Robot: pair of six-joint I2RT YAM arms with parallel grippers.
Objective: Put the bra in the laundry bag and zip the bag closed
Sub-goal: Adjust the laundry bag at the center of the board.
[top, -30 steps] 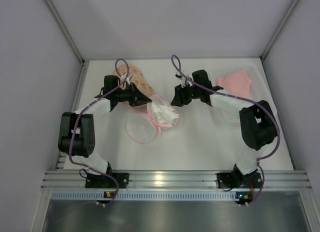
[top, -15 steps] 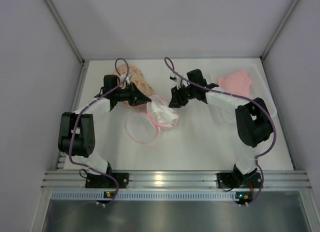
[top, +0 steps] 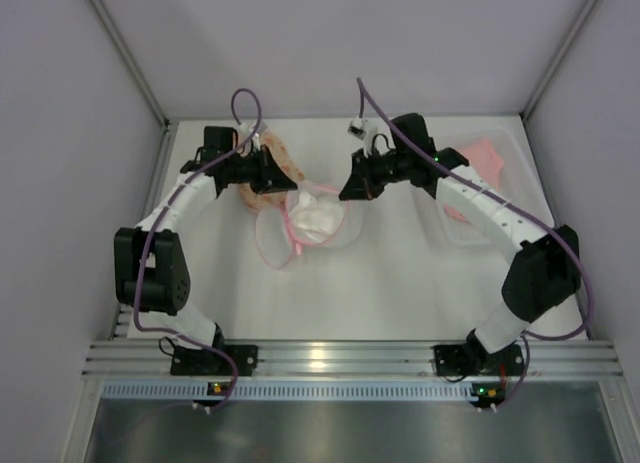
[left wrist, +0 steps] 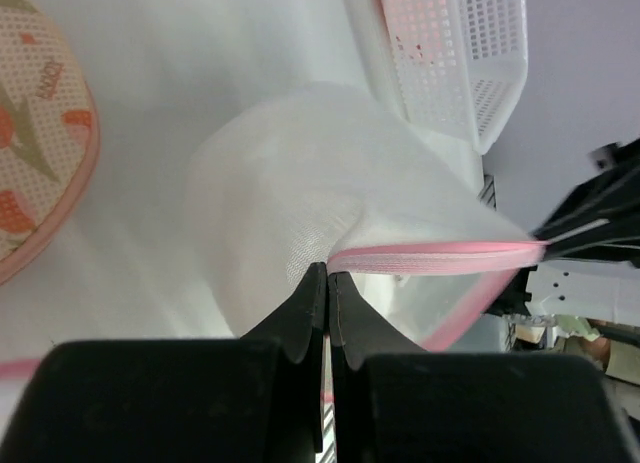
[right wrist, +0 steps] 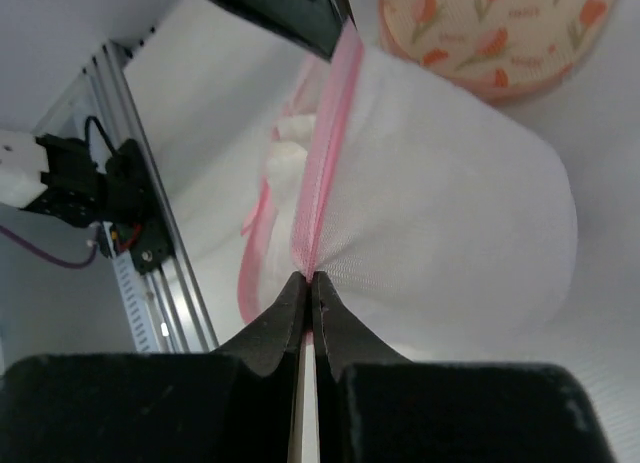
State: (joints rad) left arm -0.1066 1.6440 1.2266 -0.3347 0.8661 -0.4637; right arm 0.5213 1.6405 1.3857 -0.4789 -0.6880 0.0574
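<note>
The salmon-pink bra (top: 480, 159) lies in the clear tray (top: 468, 235) at the back right, partly hidden by my right arm. A peach printed case with pink edging lies at the back left (left wrist: 40, 133) (right wrist: 490, 28). Neither gripper touches either one. Both hold the laundry bag, a white mesh pouch (top: 313, 215), by its pink rim, which runs taut between them. My left gripper (top: 293, 188) (left wrist: 327, 273) is shut on one end of the rim. On the other end my right gripper (top: 346, 194) (right wrist: 308, 276) is shut.
The pouch's mesh body (left wrist: 300, 183) (right wrist: 450, 233) hangs below the rim, with a loose loop of pink edging (top: 275, 248) trailing toward me. The perforated tray wall (left wrist: 470, 63) stands just beyond the pouch. Walls enclose the table on three sides.
My right gripper has shut on the pouch's pink rim. Both arms have moved toward the back, and the pouch has shifted and been pulled taut between them.
</note>
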